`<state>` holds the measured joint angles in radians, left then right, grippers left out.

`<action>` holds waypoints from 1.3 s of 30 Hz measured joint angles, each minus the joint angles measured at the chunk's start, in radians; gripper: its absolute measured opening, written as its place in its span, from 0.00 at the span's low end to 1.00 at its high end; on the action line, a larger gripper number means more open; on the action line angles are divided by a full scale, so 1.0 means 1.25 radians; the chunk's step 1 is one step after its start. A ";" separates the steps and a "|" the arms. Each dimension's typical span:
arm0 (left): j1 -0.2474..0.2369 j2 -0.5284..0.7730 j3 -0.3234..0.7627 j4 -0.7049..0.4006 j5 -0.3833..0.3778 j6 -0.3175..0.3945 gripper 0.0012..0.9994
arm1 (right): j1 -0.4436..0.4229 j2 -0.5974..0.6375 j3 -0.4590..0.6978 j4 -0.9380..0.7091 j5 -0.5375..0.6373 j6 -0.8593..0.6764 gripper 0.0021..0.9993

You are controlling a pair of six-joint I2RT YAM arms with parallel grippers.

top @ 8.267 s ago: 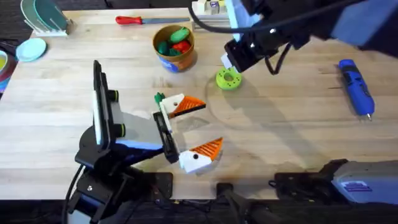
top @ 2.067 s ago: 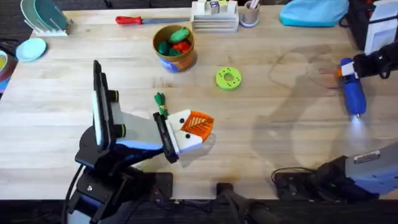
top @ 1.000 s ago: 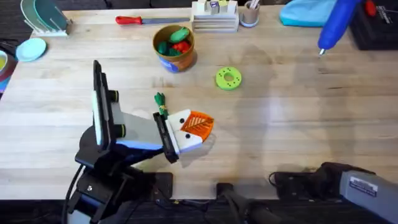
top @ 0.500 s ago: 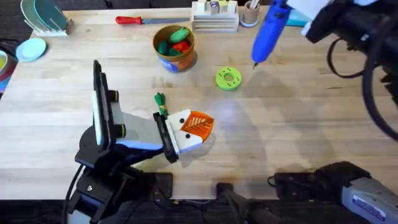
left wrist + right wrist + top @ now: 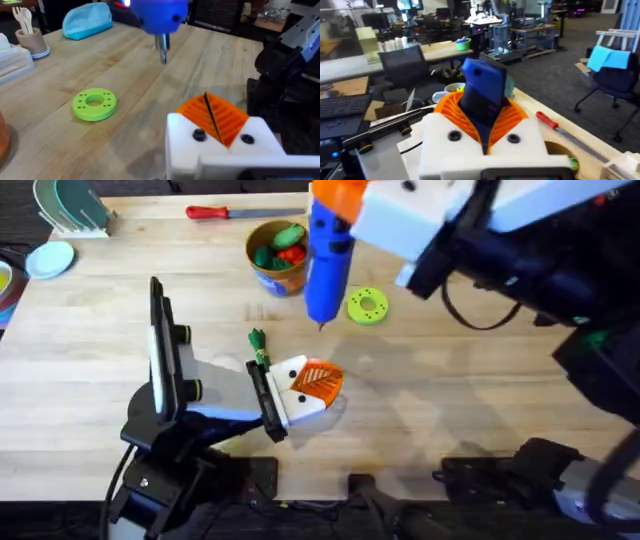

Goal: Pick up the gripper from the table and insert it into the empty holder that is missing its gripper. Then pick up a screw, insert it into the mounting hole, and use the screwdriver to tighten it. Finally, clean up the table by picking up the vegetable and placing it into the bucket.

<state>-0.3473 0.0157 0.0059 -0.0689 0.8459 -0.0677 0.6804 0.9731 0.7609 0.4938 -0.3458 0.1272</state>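
Your right gripper (image 5: pixel 335 210) is clamped on the one screwdriver (image 5: pixel 326 265), which hangs long-axis near vertical, tip down. The tip sits above and just beyond the white holder (image 5: pixel 296 395) on the left arm, so the mounting hole (image 5: pixel 199 134) lies toward the bases from it. The left gripper (image 5: pixel 212 117) has its two orange fingers pressed together, holding nothing; one vegetable (image 5: pixel 258 340) lies on the surface beside it, one bucket (image 5: pixel 280 255) beyond.

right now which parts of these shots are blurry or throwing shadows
Overhead: the right gripper holding the screwdriver sits close under the camera, large and soft-edged, with faint shadows on the table below it. Left wrist: the screwdriver looms blurred up front, while the green ring is sharper. Right wrist: the room behind is soft.
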 joint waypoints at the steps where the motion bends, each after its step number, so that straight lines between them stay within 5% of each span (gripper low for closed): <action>1: 0.000 0.000 0.000 0.000 0.000 0.000 0.01 | 0.010 0.009 0.000 0.005 -0.003 0.000 0.01; 17: 0.000 0.000 0.000 0.000 0.000 0.000 0.01 | 0.149 0.026 -0.012 0.062 -0.033 -0.059 0.01; 39: 0.000 0.000 0.000 0.000 0.000 0.000 0.01 | 0.150 0.063 -0.071 0.147 -0.032 -0.084 0.01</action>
<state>-0.3473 0.0158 0.0059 -0.0689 0.8459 -0.0677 0.8677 1.0523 0.6716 0.6775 -0.3862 0.0219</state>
